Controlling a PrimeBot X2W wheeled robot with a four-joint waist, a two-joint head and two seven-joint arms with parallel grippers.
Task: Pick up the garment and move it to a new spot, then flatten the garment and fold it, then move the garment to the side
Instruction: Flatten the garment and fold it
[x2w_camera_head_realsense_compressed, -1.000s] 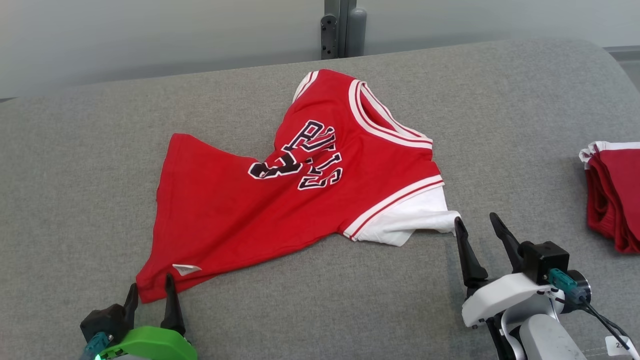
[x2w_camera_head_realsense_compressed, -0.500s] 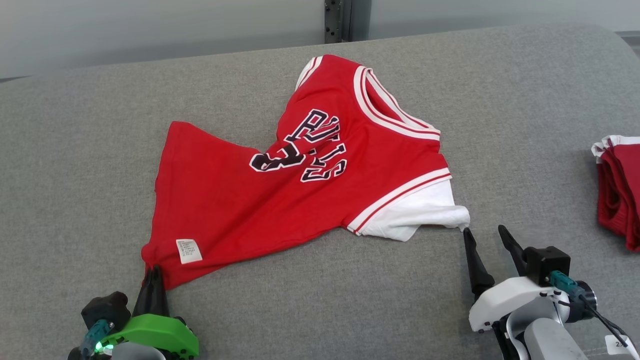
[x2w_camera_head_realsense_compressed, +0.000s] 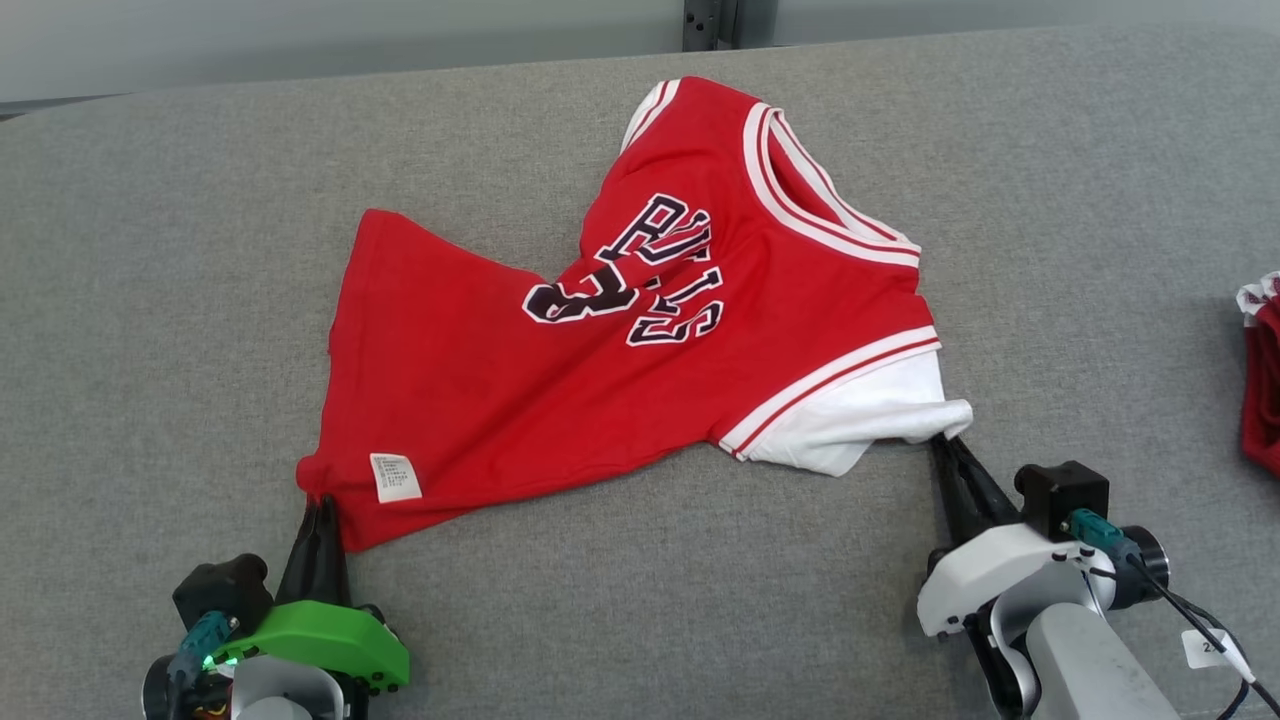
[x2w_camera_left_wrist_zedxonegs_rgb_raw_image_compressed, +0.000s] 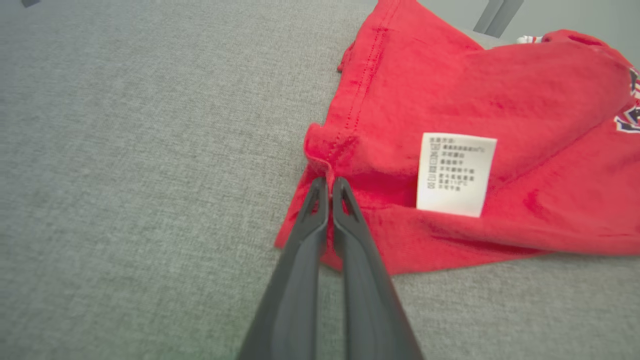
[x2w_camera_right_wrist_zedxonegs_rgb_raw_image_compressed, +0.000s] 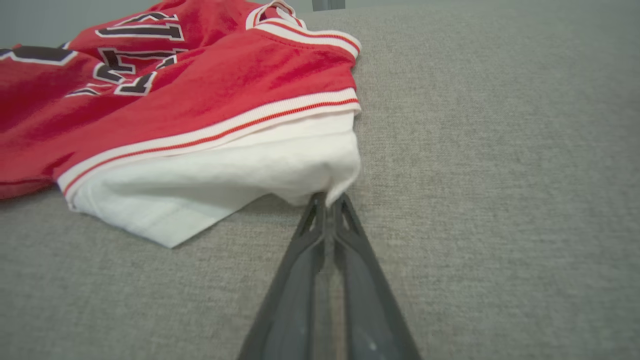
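Observation:
A red jersey (x2w_camera_head_realsense_compressed: 600, 340) with dark lettering, white-and-red trim and a white sleeve (x2w_camera_head_realsense_compressed: 870, 420) lies crumpled on the grey surface. My left gripper (x2w_camera_head_realsense_compressed: 320, 503) is shut on the garment's near-left hem corner, next to a white care label (x2w_camera_head_realsense_compressed: 396, 477). In the left wrist view the gripper (x2w_camera_left_wrist_zedxonegs_rgb_raw_image_compressed: 329, 181) pinches the bunched red hem (x2w_camera_left_wrist_zedxonegs_rgb_raw_image_compressed: 325, 150) beside the label (x2w_camera_left_wrist_zedxonegs_rgb_raw_image_compressed: 456, 174). My right gripper (x2w_camera_head_realsense_compressed: 944, 442) is shut on the tip of the white sleeve. The right wrist view shows that gripper (x2w_camera_right_wrist_zedxonegs_rgb_raw_image_compressed: 327, 199) closed on the sleeve's edge (x2w_camera_right_wrist_zedxonegs_rgb_raw_image_compressed: 280, 170).
A grey padded surface (x2w_camera_head_realsense_compressed: 640, 600) spans the view. Another red garment with white trim (x2w_camera_head_realsense_compressed: 1262, 380) lies at the far right edge. A dark metal post (x2w_camera_head_realsense_compressed: 712, 22) stands behind the surface's far edge.
Both grippers closed: the left on the hem corner by half a second ago, the right on the white sleeve tip just now. The hem corner flipped, showing the label. The camera shifted.

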